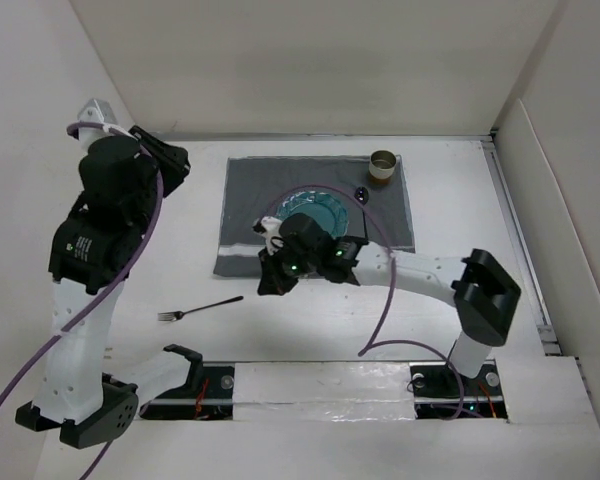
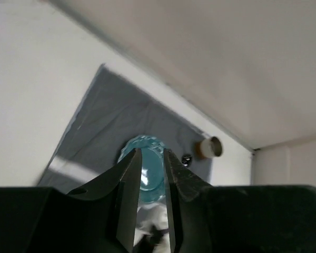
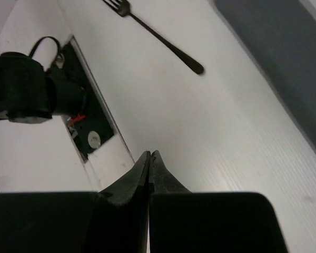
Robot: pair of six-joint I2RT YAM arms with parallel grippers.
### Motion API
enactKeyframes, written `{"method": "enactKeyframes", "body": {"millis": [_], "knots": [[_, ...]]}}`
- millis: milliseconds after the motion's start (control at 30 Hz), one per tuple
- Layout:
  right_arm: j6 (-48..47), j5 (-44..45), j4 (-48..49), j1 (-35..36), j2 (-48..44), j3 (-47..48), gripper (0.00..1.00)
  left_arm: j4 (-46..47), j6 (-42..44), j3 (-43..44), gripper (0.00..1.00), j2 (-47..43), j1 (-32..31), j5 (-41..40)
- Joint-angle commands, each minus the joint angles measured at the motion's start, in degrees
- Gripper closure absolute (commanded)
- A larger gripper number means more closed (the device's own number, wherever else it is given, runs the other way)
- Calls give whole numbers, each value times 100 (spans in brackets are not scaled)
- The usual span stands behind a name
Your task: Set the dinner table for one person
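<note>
Two grippers: I am watching both from above and through their own wrist cameras.
Right gripper point(image 3: 149, 154): its fingers are pressing flat against each other with nothing between them, so I am reading it as closed and empty.
Right gripper's place: it is hanging over the bare white surface point(image 1: 310, 320), just off the near left corner of the mat point(image 1: 250, 190), with its fingers pointing down and toward the near edge.
Surface under the right gripper: it is lying directly below the fingertips and spreading out on every side of them. The tips are not touching it.
Left gripper point(image 2: 151, 153): its fingers are standing slightly apart with a narrow gap that is holding nothing. The teal plate point(image 1: 330, 205) is showing through that gap.
Left gripper's place: the left arm is holding it up at the far left, well apart from the mat, and the surface is lying well below and ahead of it.
Fork point(image 1: 200, 308): it is lying on the bare surface to the near left of the right gripper, apart from it, with its tines pointing left.
Mat: it is lying flat on the far middle of the surface and carrying the plate. A cup point(image 1: 384, 165) is standing at its far right corner, and a small dark item point(image 1: 361, 193) that I cannot identify is sitting between cup and plate.
</note>
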Motion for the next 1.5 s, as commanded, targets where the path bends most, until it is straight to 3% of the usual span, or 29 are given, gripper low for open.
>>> {"method": "enactKeyframes", "body": {"millis": [0,133,300,367,633,700,1033,1133,1267,1367,1467], "knots": [[-253,-93,785,450,544,637,100,-31,847,594,79,350,10,793],[-297,-59,856,837,1633,1673,97,399,1243,69,78,-104,10,1918],[-955,108,-198,1075,3425,4096,43,708,1332,-826,74,-677,10,2887],[-1070,336,-330,1075,3744,4503,34,900,1306,-1074,73,-985,-138,3002],[-1605,794,-1551,1075,5159,6770,29,533,1235,-882,71,-1266,-789,2828],[-1685,786,-1746,1075,5301,6861,27,322,1270,-803,70,-1275,-930,2643],[-1949,416,-1975,1022,5134,6001,27,-74,1341,-653,67,-1363,-1343,1930],[-2089,662,-1912,1084,5107,5762,29,-74,1358,-723,67,-1372,-1343,1860],[-2151,1039,-1975,1276,5090,5508,40,-118,1376,-689,67,-1364,-1405,1798],[-2151,1444,-1616,1435,4872,4938,42,-127,1376,-636,67,-1337,-1405,1772],[-2151,2310,-1220,1646,4607,4419,48,-118,1349,-714,67,-1328,-1405,1737]]}}
